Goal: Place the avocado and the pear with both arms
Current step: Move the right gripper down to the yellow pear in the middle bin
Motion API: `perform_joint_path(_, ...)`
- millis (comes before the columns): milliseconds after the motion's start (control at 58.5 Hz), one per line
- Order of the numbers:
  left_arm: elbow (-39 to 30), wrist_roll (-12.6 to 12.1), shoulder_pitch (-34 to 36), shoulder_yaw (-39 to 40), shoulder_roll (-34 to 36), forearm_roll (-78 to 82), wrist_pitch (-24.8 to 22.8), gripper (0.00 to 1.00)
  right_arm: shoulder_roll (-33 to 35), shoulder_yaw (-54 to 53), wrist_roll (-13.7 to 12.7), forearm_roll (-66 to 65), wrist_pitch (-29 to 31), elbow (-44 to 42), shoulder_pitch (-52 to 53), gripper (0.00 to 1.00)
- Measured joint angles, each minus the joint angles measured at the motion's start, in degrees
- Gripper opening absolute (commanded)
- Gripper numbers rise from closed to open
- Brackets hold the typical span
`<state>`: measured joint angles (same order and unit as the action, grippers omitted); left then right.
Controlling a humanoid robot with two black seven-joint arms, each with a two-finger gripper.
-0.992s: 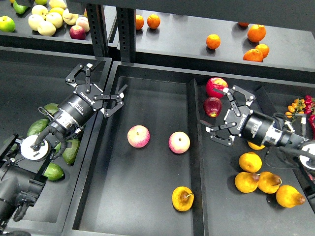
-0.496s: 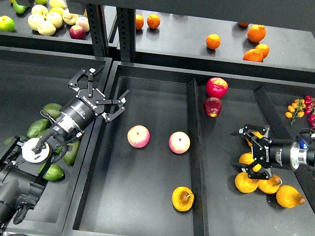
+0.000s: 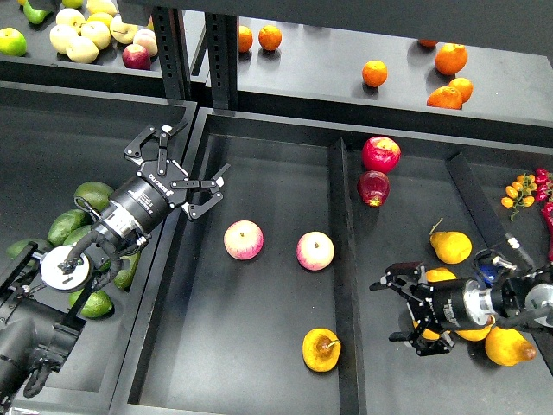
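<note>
The middle tray (image 3: 259, 363) of the dark surface served as the landmark. Inside it, a pear (image 3: 320, 349) lay near the front right corner, stem end up, with two pink-yellow apples (image 3: 244, 239) side by side behind it, toward the tray's centre.

The left gripper (image 3: 184, 173) hung over the tray's left wall with its fingers spread wide and nothing between them. Left of that wall, several avocados (image 3: 93, 194) lay in the neighbouring bin, partly hidden beneath the left arm.

Right of the tray, past its right wall, the right gripper (image 3: 409, 310) hovered low with its fingers apart, holding nothing, just beside a cluster of pears (image 3: 452, 246). Two red apples (image 3: 380, 154) sat further back in that right bin.
</note>
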<state>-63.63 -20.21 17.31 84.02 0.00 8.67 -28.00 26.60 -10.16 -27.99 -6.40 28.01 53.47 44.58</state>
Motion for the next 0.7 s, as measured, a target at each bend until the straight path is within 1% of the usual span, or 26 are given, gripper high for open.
perform_joint_path(171, 0.00, 0.00, 0.00, 0.00, 0.00, -0.04, 0.00, 0.99, -2.71, 1.94, 0.00, -2.13, -0.01, -2.40, -0.61, 0.99)
perform_joint_path(479, 0.42, -0.08, 0.00, -0.26, 0.00, -0.04, 0.00, 0.99, -9.07, 1.93, 0.00, -3.67, -0.01, -6.68, -2.12, 0.99)
perform_joint_path(701, 0.51, -0.09, -0.06, -0.74, 0.00, 0.02, 0.00, 0.99, -11.33, 1.58, 0.00, -4.65, -0.01, -8.80, -3.37, 0.98)
